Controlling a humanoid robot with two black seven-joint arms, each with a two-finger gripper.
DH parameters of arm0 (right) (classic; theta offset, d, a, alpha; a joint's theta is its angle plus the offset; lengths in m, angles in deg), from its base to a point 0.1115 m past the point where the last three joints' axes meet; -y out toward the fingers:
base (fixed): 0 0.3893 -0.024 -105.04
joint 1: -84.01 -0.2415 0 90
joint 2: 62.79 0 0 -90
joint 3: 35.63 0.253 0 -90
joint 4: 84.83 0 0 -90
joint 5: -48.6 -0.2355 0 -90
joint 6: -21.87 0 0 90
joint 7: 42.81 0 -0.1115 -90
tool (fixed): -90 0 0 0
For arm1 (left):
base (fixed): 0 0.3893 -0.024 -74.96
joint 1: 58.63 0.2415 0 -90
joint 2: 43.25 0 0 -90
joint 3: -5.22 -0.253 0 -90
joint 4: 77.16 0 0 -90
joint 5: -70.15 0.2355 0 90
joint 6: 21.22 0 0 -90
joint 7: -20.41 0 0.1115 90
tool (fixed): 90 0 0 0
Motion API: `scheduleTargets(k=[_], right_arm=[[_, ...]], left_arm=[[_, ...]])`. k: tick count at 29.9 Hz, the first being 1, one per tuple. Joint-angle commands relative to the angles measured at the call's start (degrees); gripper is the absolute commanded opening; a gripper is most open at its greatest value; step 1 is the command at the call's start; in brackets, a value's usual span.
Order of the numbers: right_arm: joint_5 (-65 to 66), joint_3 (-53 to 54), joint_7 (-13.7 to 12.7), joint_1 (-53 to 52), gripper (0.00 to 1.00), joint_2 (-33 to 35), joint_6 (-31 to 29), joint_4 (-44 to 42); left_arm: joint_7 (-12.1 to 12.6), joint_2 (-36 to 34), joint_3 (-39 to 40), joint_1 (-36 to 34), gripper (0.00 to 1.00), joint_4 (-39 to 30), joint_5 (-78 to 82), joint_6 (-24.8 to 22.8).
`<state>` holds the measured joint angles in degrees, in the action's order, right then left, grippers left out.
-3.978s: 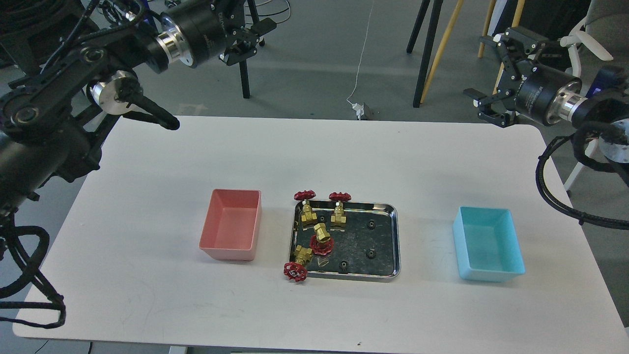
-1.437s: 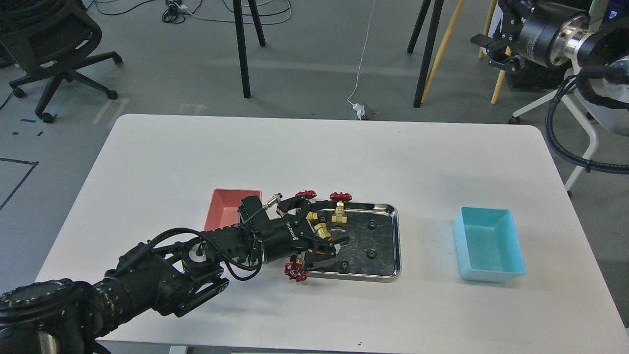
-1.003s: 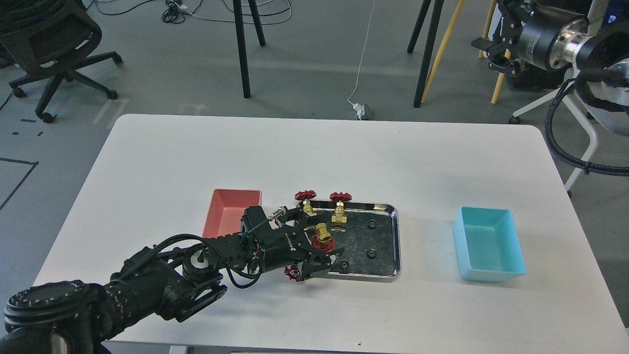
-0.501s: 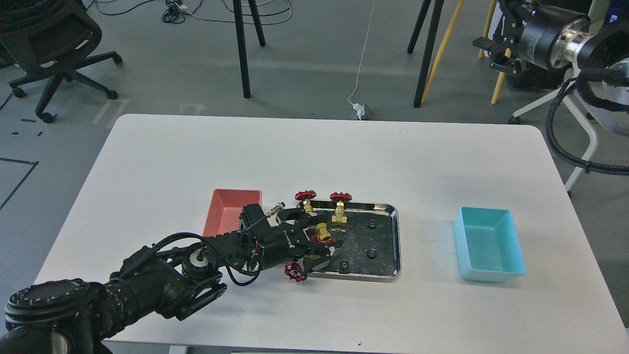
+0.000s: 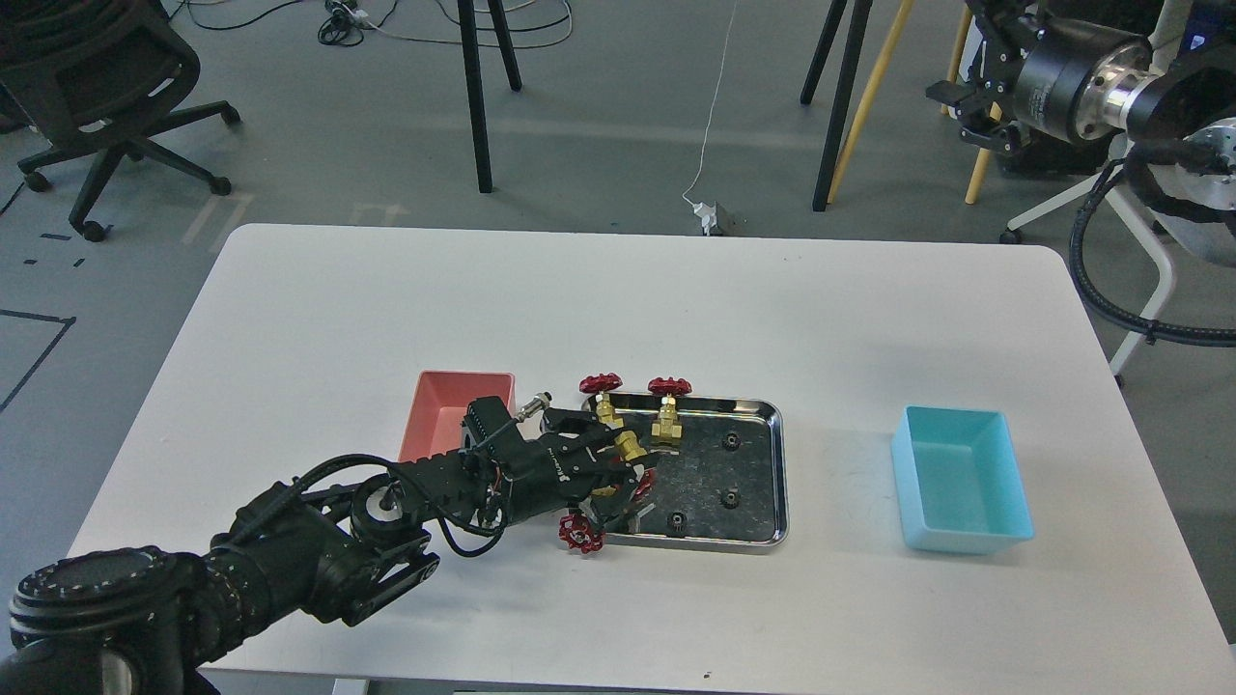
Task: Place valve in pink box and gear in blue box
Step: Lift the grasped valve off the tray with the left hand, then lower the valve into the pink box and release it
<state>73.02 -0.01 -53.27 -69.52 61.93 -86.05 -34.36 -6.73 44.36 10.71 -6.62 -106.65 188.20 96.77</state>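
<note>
My left gripper point(image 5: 632, 470) reaches over the left part of the steel tray point(image 5: 783, 483) and is shut on a valve point(image 5: 629, 447), whose brass body and red handwheel show between the fingers. Three more valves are at the tray: two at the back edge point(image 5: 668, 417) point(image 5: 603, 388) and one at the front left corner point(image 5: 579, 533). Black gears point(image 5: 732, 441) point(image 5: 730, 499) point(image 5: 678, 521) lie in the tray. The pink box point(image 5: 436, 425) stands left of the tray, partly behind my arm. The blue box point(image 5: 961, 483) stands at the right. My right gripper point(image 5: 970, 97) hangs open and empty, high beyond the table's far right corner.
The white table point(image 5: 618, 309) has bare surface behind and in front of the tray. Tripod legs point(image 5: 840, 106), an office chair point(image 5: 106, 87) and cables stand on the floor beyond the far edge.
</note>
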Motion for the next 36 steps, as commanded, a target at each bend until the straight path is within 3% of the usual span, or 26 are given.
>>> scheduleTargets(k=[1,5,10,15,21,36], right_arm=[[0.02,-0.02,0.0,0.07,0.99,0.0,0.0,-0.37],[0.02,-0.02,-0.08,-0.1,0.99,0.0,0.0,-0.37],[0.02,-0.02,-0.08,-0.63,0.99,0.0,0.0,-0.89],[0.02,-0.02,-0.08,-0.72,0.99,-0.09,0.0,-0.9],[0.02,0.24,0.27,-0.9,0.99,-0.26,0.08,-0.9],[0.02,0.16,0.88,-0.9,0.99,-0.35,0.26,-0.98]], left_arm=[[-0.01,-0.24,0.92,-0.5,0.16,-2.84,-3.07,0.01],[0.25,-2.69,2.33,-2.52,0.17,-11.53,-17.11,0.01],[3.68,-14.28,2.77,-4.2,0.17,-24.28,-25.32,0.01],[3.86,-26.24,3.3,-3.59,0.18,-30.0,-25.41,0.01],[7.98,-34.87,3.3,0.28,0.19,-31.77,-25.41,0.01],[8.34,-35.4,3.12,8.1,0.19,-31.42,-21.72,0.01]])
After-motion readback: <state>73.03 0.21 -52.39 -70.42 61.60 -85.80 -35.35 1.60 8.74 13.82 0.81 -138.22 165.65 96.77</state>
